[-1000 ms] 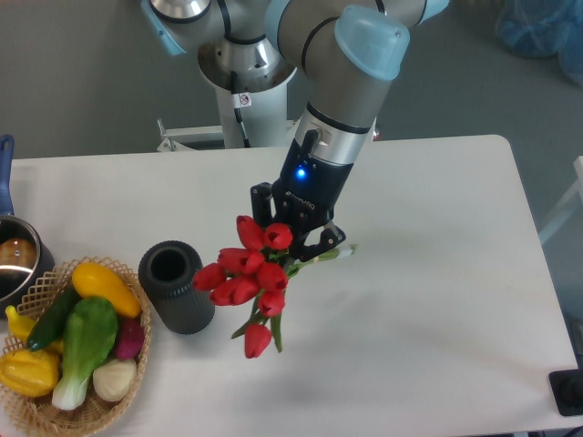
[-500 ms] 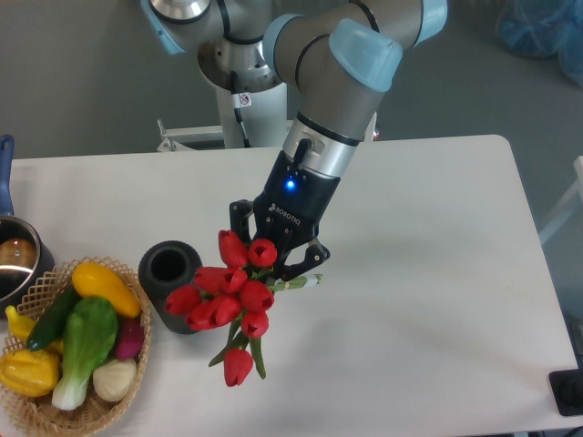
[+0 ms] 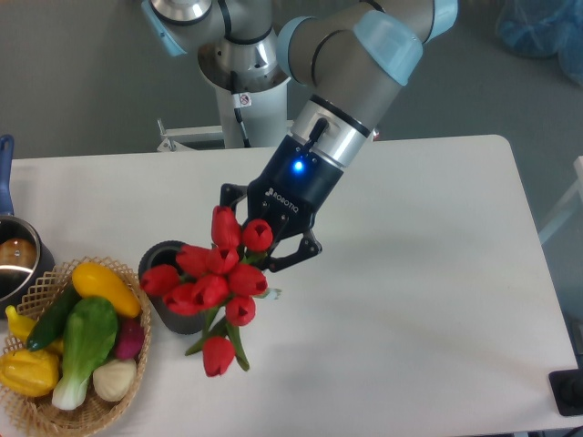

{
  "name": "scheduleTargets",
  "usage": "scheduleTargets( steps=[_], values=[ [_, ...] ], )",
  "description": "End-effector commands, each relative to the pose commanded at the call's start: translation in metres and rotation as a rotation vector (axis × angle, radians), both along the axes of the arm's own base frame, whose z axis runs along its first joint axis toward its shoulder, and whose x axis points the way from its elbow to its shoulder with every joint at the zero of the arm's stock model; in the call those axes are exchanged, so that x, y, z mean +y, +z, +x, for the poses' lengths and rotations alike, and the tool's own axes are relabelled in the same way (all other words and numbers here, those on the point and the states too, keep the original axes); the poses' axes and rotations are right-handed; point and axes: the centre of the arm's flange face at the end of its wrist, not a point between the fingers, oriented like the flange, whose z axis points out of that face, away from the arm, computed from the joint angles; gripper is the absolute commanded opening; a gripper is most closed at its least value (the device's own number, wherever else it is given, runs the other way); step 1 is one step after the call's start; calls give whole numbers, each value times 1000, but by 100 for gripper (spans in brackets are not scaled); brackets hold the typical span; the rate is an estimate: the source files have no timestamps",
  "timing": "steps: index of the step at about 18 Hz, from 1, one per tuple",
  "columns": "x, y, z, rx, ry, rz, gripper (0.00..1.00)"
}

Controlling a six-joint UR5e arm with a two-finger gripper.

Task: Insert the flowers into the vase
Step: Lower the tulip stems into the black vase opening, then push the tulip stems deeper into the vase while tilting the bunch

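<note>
A bunch of red tulips, the flowers [image 3: 211,282], hangs in the air with its heads toward the camera, overlapping the right side of the vase. My gripper [image 3: 270,244] is shut on their green stems just behind the heads. The vase [image 3: 164,300] is a dark grey ribbed cylinder standing upright on the white table, left of the gripper. Its mouth is partly covered by the tulip heads, and the stem ends show just right of the bunch, below the gripper.
A wicker basket [image 3: 41,410] with yellow, green and purple vegetables sits at the front left, touching or nearly touching the vase. A pot [image 3: 18,259] with a blue handle stands at the left edge. The robot base [image 3: 239,82] is behind the table.
The arm has carried the flowers leftward and slightly forward, from right of the vase to overlapping its mouth. The vase and basket have stayed put.
</note>
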Motion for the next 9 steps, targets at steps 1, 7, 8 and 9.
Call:
scheduleTargets(
  steps=[1, 7, 8, 9],
  values=[
    [-3, 5, 3, -7, -7, 18, 0],
    [-28, 35, 3, -66, -44, 158, 0],
    [-30, 35, 4, -84, -54, 179, 0],
    [-32, 35, 5, -104, -66, 199, 0]
  ],
)
